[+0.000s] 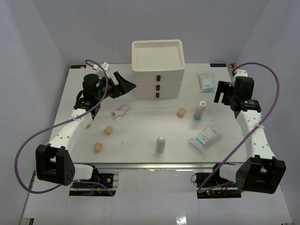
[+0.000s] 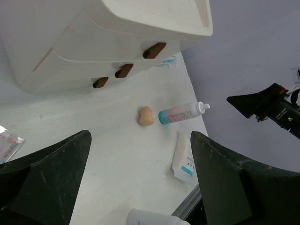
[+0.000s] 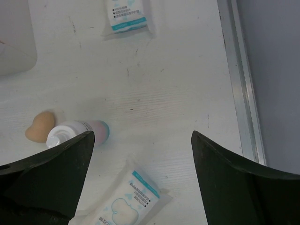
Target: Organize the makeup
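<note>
1. Top external view: judging by how things lie, the sorting has hardly begun
   - The makeup is scattered over the table (image 1: pixel 140 140), and none of it shows in the open top tray of the drawer box (image 1: pixel 157 68), whose three drawers look shut
   - Four sponges (image 1: pixel 108 130) lie apart, two bottles (image 1: pixel 161 144) stand upright, two sachets (image 1: pixel 205 137) lie on the right and a pink packet (image 1: pixel 120 111) on the left
   - The left gripper (image 1: pixel 123 86) hangs near the box with its jaws apart, and the right gripper (image 1: pixel 220 93) is also spread; neither holds anything
2. Left wrist view: the fingers (image 2: pixel 51 178) stand wide with nothing between them
   - Beyond them one sponge lies just beside a bottle, with a sachet nearer the table edge, all loose
3. Right wrist view: the jaws are spread over bare table
   - A sponge, a bottle and two sachets are in sight and none is grasped
   - Every item is yet to be gathered
</note>
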Tool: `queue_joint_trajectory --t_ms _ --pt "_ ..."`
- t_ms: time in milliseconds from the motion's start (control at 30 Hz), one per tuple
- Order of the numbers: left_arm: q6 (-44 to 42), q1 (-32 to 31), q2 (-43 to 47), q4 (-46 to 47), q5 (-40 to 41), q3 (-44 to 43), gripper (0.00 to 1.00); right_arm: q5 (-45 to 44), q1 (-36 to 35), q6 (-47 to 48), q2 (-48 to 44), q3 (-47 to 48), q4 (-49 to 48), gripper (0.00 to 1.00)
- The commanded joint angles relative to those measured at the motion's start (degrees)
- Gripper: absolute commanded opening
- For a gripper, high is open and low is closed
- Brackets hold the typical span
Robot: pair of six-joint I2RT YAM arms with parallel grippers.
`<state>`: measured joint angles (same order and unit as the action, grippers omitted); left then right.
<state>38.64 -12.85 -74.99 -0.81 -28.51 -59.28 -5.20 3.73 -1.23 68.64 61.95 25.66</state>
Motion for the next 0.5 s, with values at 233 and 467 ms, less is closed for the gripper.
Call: queue_joint_trajectory --t_ms 233,467 --pt "-4.49 -9.27 -3.69 -2.80 10.37 -7.27 0.91 43.51 -0.74 23.95 1.73 6.91 4.00 0.90" --pt "-3.64 -15.58 -8.88 -3.59 21.39 -12.68 0.84 54.29 -0.48 21.31 6.91 12.02 4.42 0.90"
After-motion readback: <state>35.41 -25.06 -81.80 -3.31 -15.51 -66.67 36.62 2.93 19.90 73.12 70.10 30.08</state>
